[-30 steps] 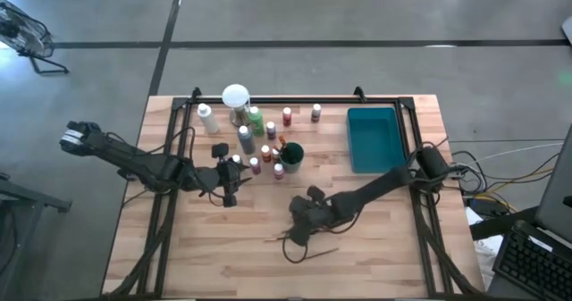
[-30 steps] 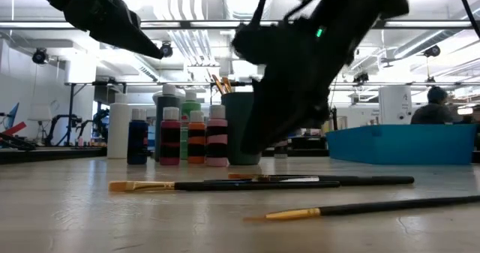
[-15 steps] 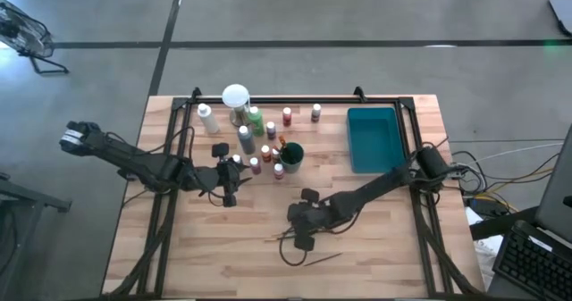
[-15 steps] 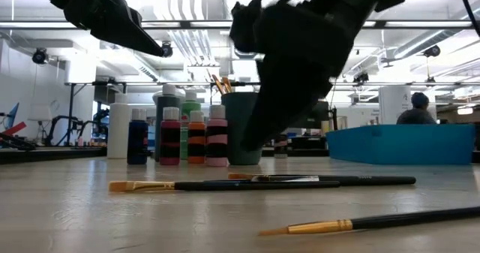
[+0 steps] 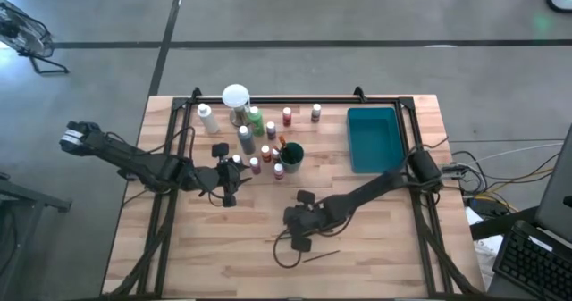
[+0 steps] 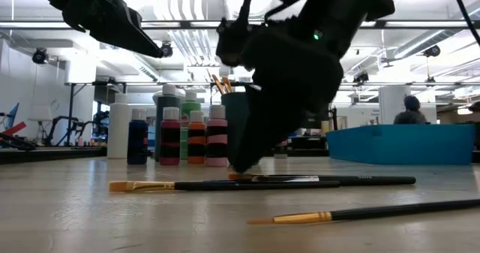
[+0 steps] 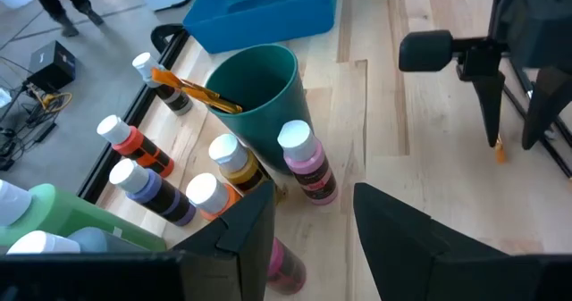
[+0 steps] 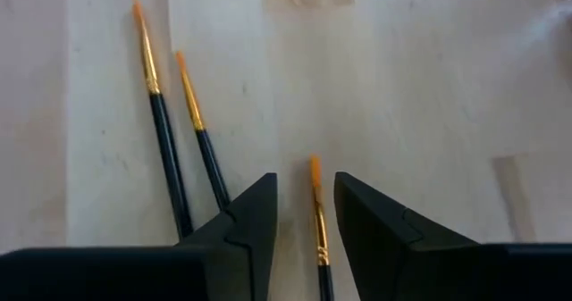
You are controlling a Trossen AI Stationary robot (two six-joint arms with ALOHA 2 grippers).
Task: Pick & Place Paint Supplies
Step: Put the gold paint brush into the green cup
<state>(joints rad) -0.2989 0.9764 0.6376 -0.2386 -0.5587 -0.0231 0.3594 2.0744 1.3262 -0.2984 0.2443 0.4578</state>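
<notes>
The right end effector (image 8: 306, 213), fingers parted, hangs low over a brush (image 8: 317, 221) lying loose on the tabletop (image 5: 375, 238) near the front, apparently about to close on it, while the left end effector (image 7: 308, 225) waits half-open beside the paint bottles (image 5: 255, 164).

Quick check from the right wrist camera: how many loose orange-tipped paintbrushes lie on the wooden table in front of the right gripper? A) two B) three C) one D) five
B: the right wrist view shows three thin dark orange-tipped brushes, one lying between the right gripper's open fingers.
</notes>
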